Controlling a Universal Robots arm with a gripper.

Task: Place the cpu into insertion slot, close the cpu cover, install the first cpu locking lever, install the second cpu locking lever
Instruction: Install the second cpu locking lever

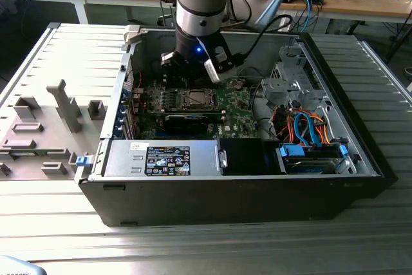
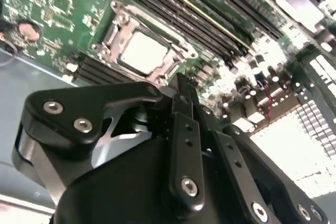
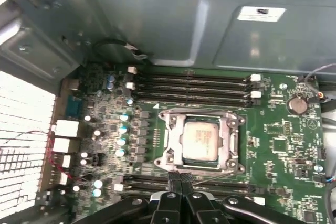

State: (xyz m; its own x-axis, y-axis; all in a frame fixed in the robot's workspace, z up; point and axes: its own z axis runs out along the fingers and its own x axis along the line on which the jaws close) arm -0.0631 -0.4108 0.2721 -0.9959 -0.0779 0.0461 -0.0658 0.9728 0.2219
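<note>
Exterior view, left to right: grey fixture tray on ribbed surface, one open computer case, one green motherboard inside. One cpu seated in insertion slot, cpu cover down around it. Fingers pressed together, empty, at socket edge beside thin locking lever.

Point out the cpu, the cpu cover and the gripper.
cpu (image 3: 200,138): first wrist view, middle of its silver-grey top.
cpu cover (image 3: 231,141): first wrist view, side bar of the metal frame.
gripper (image 3: 180,178): first wrist view, between the fingers' tips.
</note>
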